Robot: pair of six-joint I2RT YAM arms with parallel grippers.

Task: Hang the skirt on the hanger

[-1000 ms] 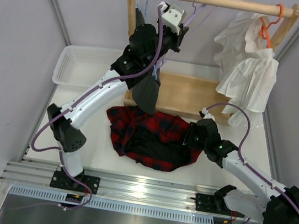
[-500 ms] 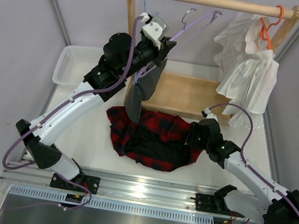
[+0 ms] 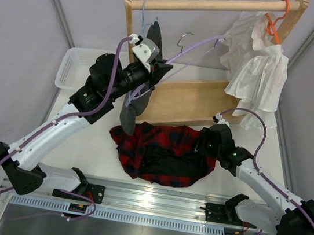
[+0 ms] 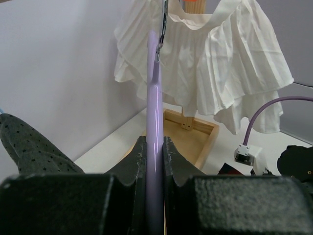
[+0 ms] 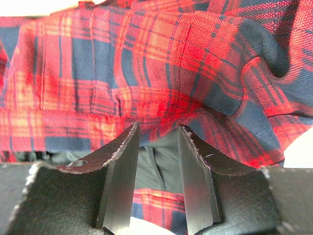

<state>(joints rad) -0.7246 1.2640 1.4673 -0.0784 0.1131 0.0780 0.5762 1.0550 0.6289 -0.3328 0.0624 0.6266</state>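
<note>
The skirt [image 3: 163, 153], red-and-navy plaid with black lining, lies crumpled on the table in front of the rack. My right gripper [image 3: 205, 143] is at its right edge. In the right wrist view it [image 5: 157, 129] is part open at a bunched fold of the skirt [image 5: 146, 73], with black lining between the jaws. My left gripper [image 3: 151, 70] is shut on the lilac hanger [image 3: 199, 44] and holds it in the air below the rod, its silver hook [image 3: 183, 38] free of the rod. In the left wrist view the hanger [image 4: 155, 112] runs straight up from the gripper [image 4: 155, 139].
The wooden rack [image 3: 219, 5] stands skewed, its base [image 3: 194, 102] behind the skirt. A white ruffled garment [image 3: 257, 67] hangs on an orange hanger [image 3: 272, 23] at the right. A dark grey speckled garment [image 3: 130, 111] hangs beside my left wrist. A white basket [image 3: 79, 66] sits at the back left.
My left gripper lifted the lilac hanger's hook off the rod and drew it down and to the left. The rack has turned askew. The right gripper stayed at the skirt's edge.
</note>
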